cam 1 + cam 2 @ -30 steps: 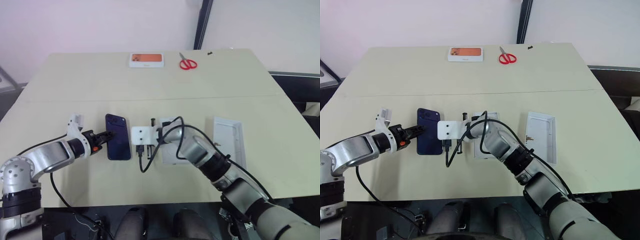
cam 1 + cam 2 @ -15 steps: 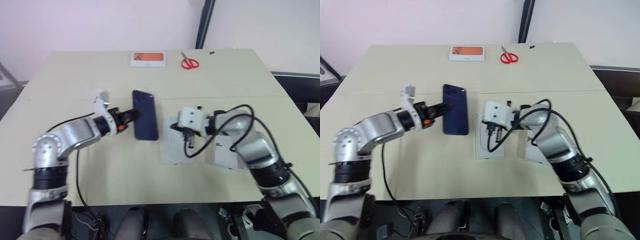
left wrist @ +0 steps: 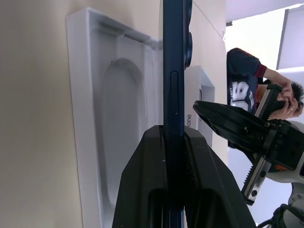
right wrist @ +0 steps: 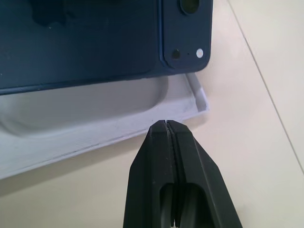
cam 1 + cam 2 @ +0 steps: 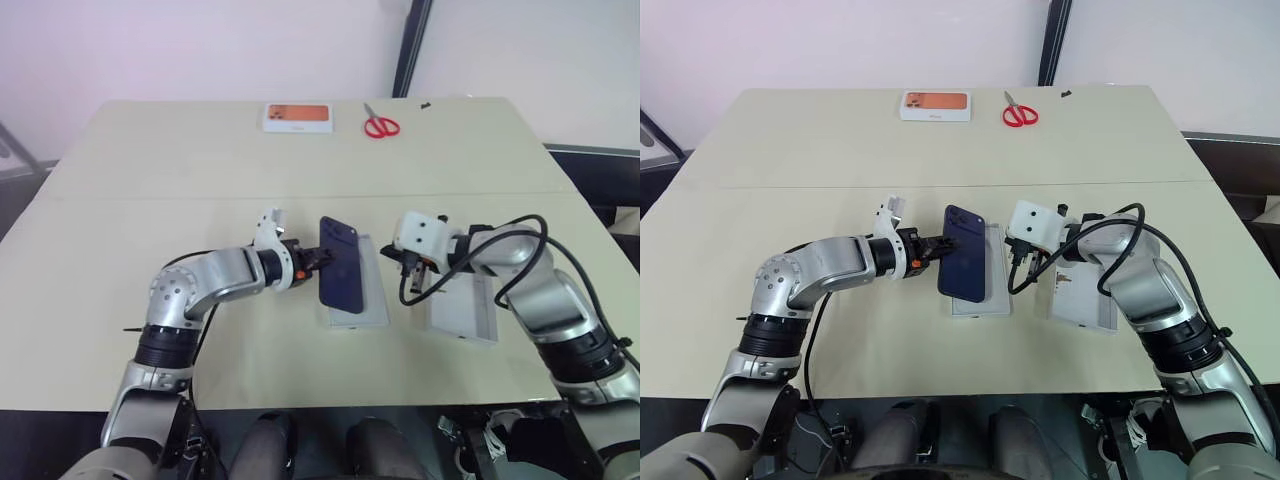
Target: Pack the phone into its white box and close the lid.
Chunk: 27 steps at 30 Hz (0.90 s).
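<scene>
My left gripper (image 5: 312,262) is shut on the long left edge of the dark navy phone (image 5: 340,278). It holds the phone tilted above the left half of the white box (image 5: 372,295). The phone's glossy back faces up, with the camera cluster at the far left corner. In the left wrist view the phone (image 3: 173,71) stands edge-on over the box (image 3: 95,118), whose floor shows an oval outline. My right gripper (image 5: 408,268) is shut and empty, just right of the box near its far corner (image 4: 197,97). The lid (image 5: 462,308) lies inside-up further right.
A white box with an orange picture (image 5: 296,117) and red scissors (image 5: 378,127) lie at the table's far edge. Black cables loop from both wrists. A person (image 3: 244,71) shows in the background of the left wrist view.
My left gripper has carried the phone to the right, from left of the box to above it. My right gripper has swung right, off the box to its right side.
</scene>
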### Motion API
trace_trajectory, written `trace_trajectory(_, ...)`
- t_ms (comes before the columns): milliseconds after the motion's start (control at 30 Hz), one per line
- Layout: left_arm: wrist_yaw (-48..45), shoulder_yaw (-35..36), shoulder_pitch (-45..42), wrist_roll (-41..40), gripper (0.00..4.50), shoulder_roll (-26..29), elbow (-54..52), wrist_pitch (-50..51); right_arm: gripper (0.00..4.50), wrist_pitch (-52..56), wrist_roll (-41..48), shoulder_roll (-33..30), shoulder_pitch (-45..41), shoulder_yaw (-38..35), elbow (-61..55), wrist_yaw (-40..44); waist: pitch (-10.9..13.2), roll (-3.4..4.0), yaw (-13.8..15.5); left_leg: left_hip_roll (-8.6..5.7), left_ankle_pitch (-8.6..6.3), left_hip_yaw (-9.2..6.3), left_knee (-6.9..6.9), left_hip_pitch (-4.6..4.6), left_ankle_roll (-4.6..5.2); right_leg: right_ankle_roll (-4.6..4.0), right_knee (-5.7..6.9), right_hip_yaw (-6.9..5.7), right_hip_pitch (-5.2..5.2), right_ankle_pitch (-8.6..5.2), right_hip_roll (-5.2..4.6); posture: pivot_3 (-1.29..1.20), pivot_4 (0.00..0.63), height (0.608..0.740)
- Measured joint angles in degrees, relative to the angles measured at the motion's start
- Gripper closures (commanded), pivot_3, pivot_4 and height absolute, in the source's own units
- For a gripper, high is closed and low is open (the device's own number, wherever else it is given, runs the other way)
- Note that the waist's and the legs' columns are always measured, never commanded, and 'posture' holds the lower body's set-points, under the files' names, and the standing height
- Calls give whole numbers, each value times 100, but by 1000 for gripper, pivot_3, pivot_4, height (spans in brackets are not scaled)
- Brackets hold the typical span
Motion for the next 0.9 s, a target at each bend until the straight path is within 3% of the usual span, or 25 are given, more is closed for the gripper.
trace_trajectory(467, 177, -247, 9, 369, 4396, -228, -7, -57, 4500, -128, 25, -37, -1, 0, 137, -124, 6, -3, 66, 0, 0, 1, 1, 0, 0, 0, -2, 0, 1, 0, 0, 0, 150, 740)
trace_trajectory(567, 160, -248, 10, 403, 3194, -308, -30, -69, 4500, -138, 24, -36, -1, 0, 154, -133, 6, -3, 67, 0, 0, 1, 2, 0, -1, 0, -2, 0, 2, 0, 0, 0, 150, 740)
trace_trajectory(767, 15, -263, 35, 403, 75, -227, -236, 5, 4500, -140, 25, -36, -5, 0, 202, -144, 6, -4, 64, 0, 0, 0, 2, 0, -1, 0, -2, 0, 1, 0, 1, 0, 150, 740)
trace_trajectory(900, -196, -265, 62, 400, 26, 151, -367, 198, 4500, -146, 24, -40, -7, 1, 242, -144, 8, -3, 51, 0, 0, 0, 0, 0, -1, 0, -1, 0, 0, 0, 1, 0, 150, 740)
